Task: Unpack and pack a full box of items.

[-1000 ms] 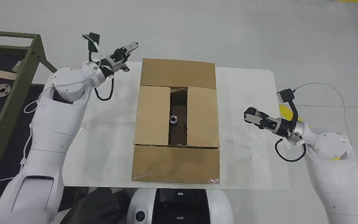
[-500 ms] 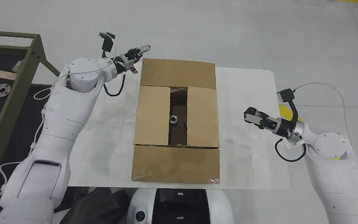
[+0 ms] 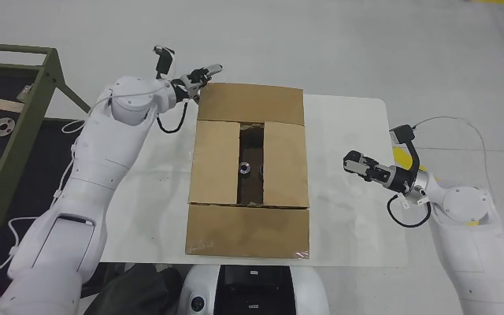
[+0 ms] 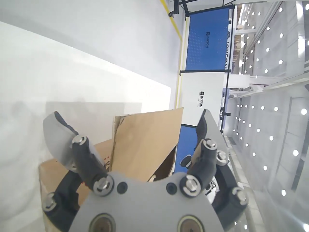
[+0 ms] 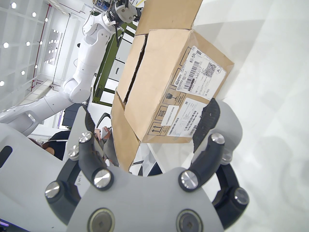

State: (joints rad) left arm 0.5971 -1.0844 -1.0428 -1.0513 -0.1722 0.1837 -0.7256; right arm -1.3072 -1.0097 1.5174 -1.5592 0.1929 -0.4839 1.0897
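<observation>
A white bench [image 3: 346, 228] on a pale grey floor carries a brown cardboard box [image 3: 285, 165] at its middle. The box's near outer flap [image 3: 248, 230] lies folded out toward the robot. Behind it the two inner flaps are down, leaving a dark slot in which a small round item [image 3: 244, 167] shows. Right of the box, apart from it, the right arm [image 3: 405, 179] hangs over bare bench, the right jaws spread apart and empty. Farther back the far outer flap [image 3: 252, 102] is opened outward. The left arm [image 3: 138, 98] holds the left jaws, also apart and empty, just beside that flap's left corner; I cannot tell whether they touch it. An olive-green metal frame [image 3: 24, 50] stands beyond the bench's left side.
</observation>
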